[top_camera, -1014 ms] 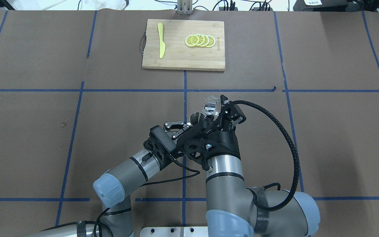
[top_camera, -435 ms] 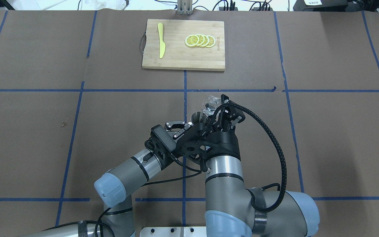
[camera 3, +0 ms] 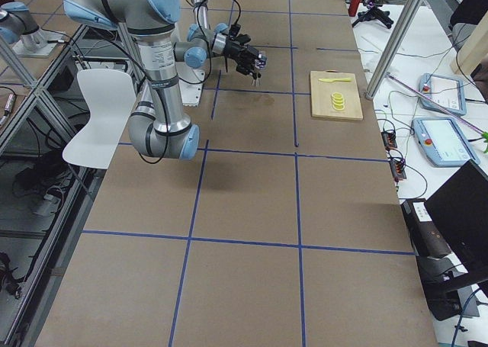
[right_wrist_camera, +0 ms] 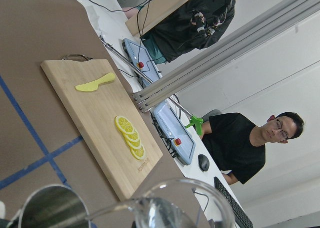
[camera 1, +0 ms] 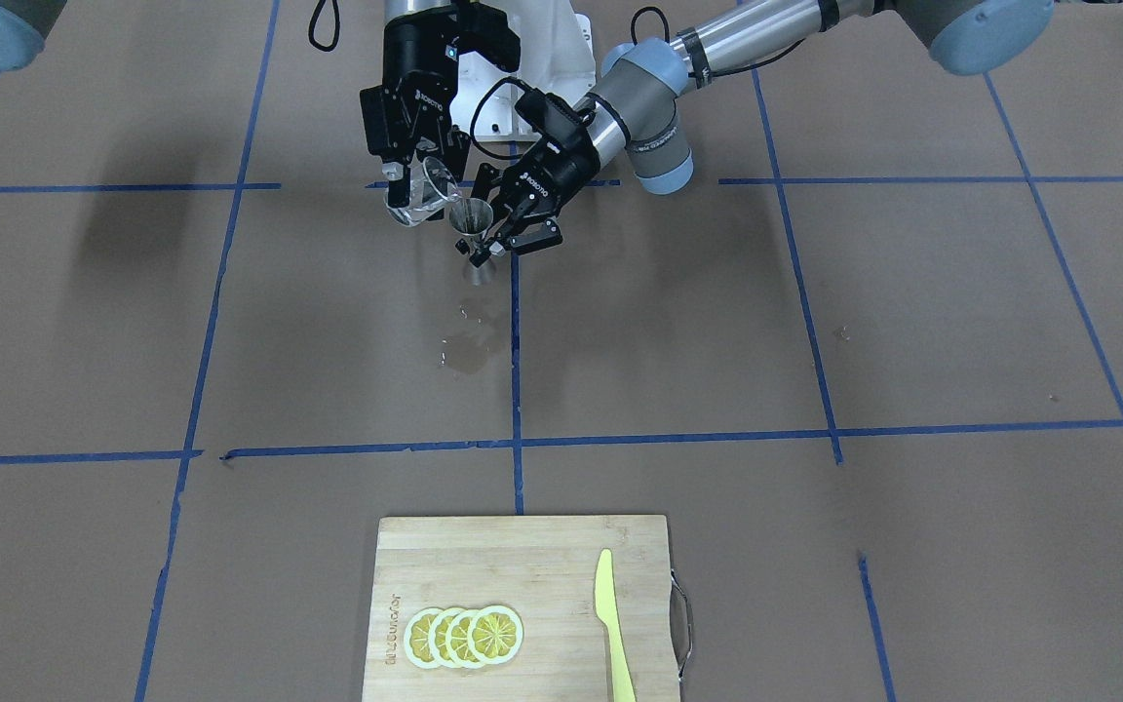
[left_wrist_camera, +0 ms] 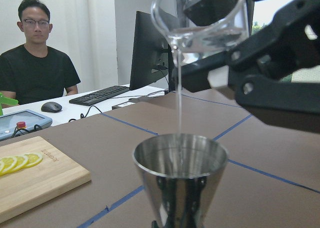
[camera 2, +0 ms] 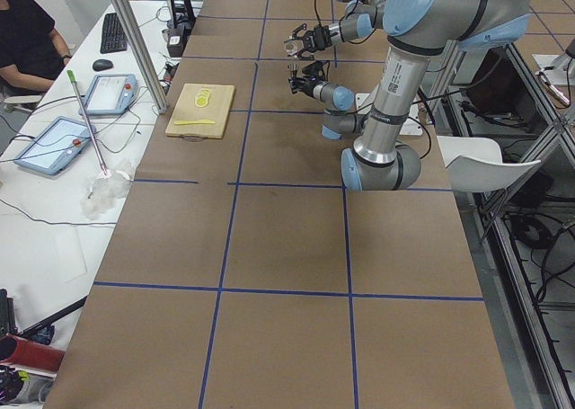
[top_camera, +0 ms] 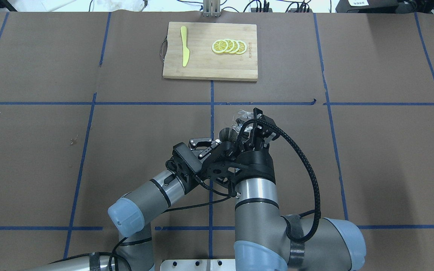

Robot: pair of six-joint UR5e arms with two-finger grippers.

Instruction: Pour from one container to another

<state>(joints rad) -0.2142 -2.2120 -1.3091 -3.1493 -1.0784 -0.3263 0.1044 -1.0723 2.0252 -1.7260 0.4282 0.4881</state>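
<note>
Where the overhead view a second back had the wrist less rolled, the right gripper point(top_camera: 249, 121) has now turned further over. The small clear glass cup with a pouring lip point(top_camera: 242, 116) clamped in it leans left, lip toward the grey stainless-steel hourglass jigger point(top_camera: 224, 132) just beside it. The cable loop has swung in nearer the arm. Reading: pour under way, not finished. Front-facing view: left gripper point(camera 1: 493, 244) pinched on the jigger's narrow waist. Jigger upright, held clear of the brown paper table cover point(camera 1: 815, 322). A darker blotch with small glints point(camera 1: 469, 353) lies on the paper just beyond the jigger; likely stray drops, so aim matters. Left wrist view: a thin clear stream point(left_wrist_camera: 178, 102) drops from the cup's lip into the jigger's upper cone. Metal is smooth, mirror-bright and flared. Glass is thin-walled and see-through, with liquid pooled at its low side. Right wrist view: cup's rounded rim near, jigger's open bowl left of it. Far off, a pale bamboo cutting board point(right_wrist_camera: 87, 115) carries a yellow plastic knife point(right_wrist_camera: 95, 82) and fanned lemon slices point(right_wrist_camera: 131, 137), all untouched.
</note>
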